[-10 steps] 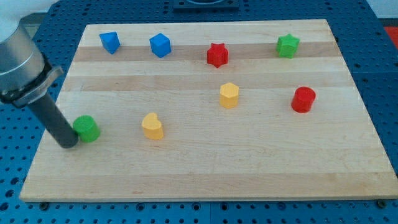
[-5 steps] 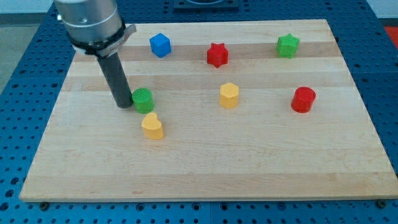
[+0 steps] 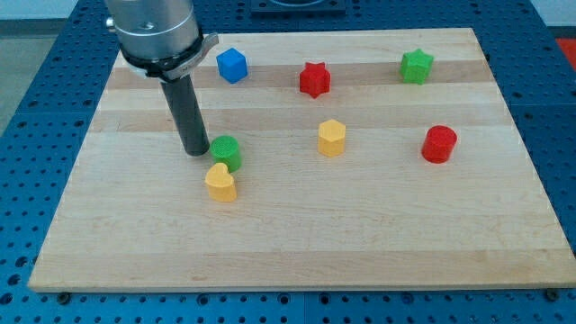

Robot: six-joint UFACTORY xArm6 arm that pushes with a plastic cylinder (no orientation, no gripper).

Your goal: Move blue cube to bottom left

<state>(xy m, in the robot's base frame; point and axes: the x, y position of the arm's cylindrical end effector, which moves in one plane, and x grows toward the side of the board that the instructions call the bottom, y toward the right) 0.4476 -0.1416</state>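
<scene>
Wooden board (image 3: 378,243) lay on blue pegboard (image 3: 27,117). With no pincer on this rod, my tip (image 3: 196,153) sat touching the green cylinder (image 3: 226,152) — left of centre. Blue cube (image 3: 231,65) stood near the top edge, left of the red star (image 3: 314,79).

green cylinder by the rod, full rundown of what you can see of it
The green cylinder is a small, matte, plastic-looking block, upright on the wooden board left of centre. My tip sits right against its left side. The yellow block lies just below it, touching or nearly so; I cannot tell which.
</scene>
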